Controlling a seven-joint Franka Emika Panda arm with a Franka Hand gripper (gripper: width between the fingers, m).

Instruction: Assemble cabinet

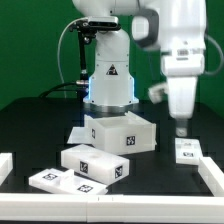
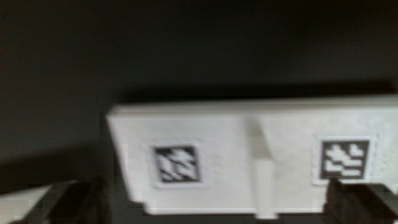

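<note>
The large white cabinet box (image 1: 120, 132) with a tag on its front stands in front of the robot base. A lower white tagged block (image 1: 95, 162) lies just before it. A small white tagged panel (image 1: 187, 150) lies at the exterior view's right. My gripper (image 1: 182, 124) hangs just above this panel, apart from it. In the wrist view the panel (image 2: 249, 140) shows two tags and a raised rib between them. It lies below my gripper (image 2: 222, 205), whose dark fingertips (image 2: 71, 205) stand wide apart at either side, holding nothing.
The marker board (image 1: 58, 181) lies flat at the front on the exterior view's left. White rails sit at the left edge (image 1: 5, 165) and right edge (image 1: 212, 180) of the black table. The robot base (image 1: 110, 80) stands behind the cabinet box.
</note>
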